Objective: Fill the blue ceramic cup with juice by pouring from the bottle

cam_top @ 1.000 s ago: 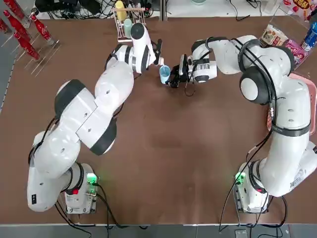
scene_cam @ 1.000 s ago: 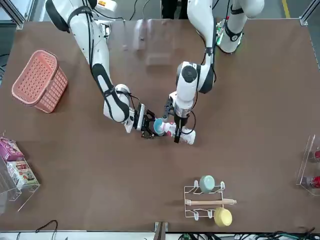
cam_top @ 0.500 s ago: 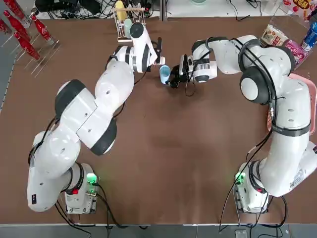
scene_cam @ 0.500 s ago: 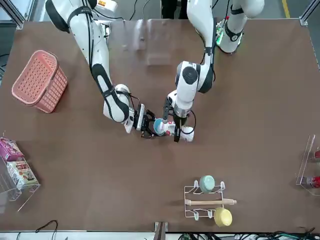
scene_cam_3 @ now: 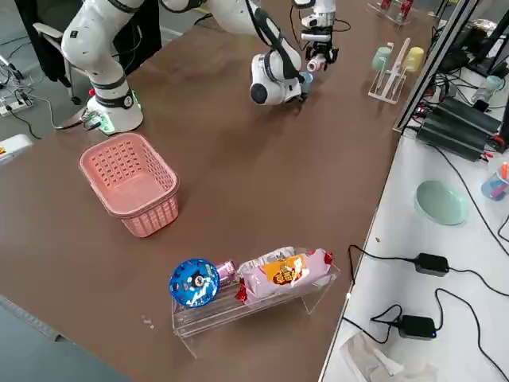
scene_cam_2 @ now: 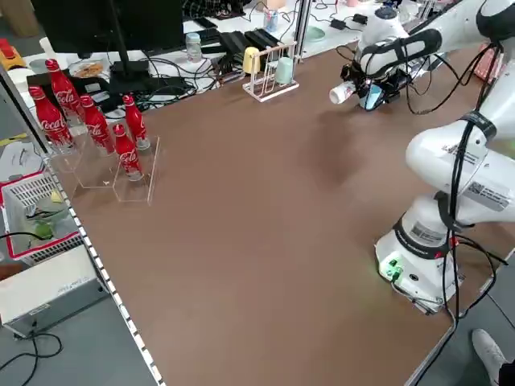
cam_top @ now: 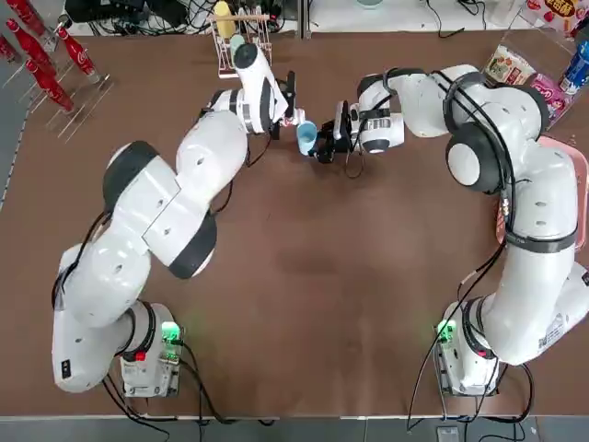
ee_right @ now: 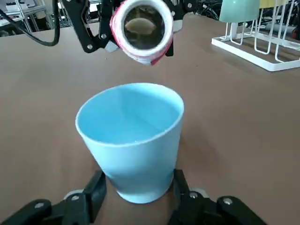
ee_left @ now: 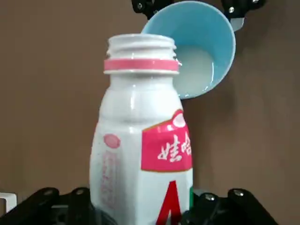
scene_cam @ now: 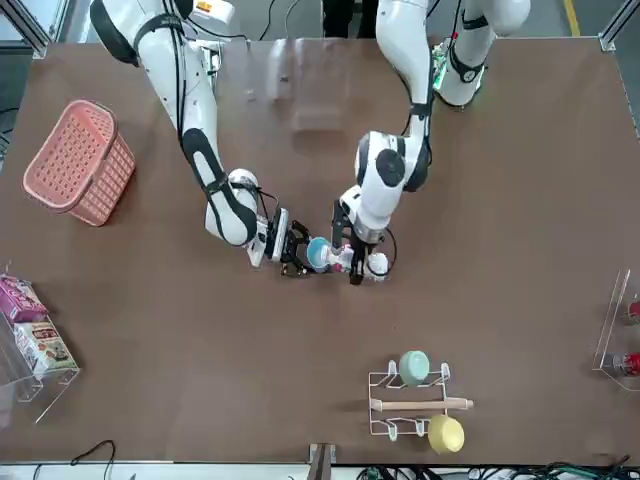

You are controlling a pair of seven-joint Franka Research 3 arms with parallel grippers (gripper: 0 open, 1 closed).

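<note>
Tilting bottle (ee_left: 140, 140) in left hand (scene_cam: 352, 262) over blue cup (ee_right: 133, 145), right hand (scene_cam: 290, 250) gripping cup

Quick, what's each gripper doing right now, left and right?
Left gripper: closed on the bottle, tipped toward the cup.
Right gripper: closed on the blue ceramic cup.

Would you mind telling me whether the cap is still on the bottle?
No, the bottle shows bare neck threads and an open mouth, tipped toward the blue ceramic cup.
</note>
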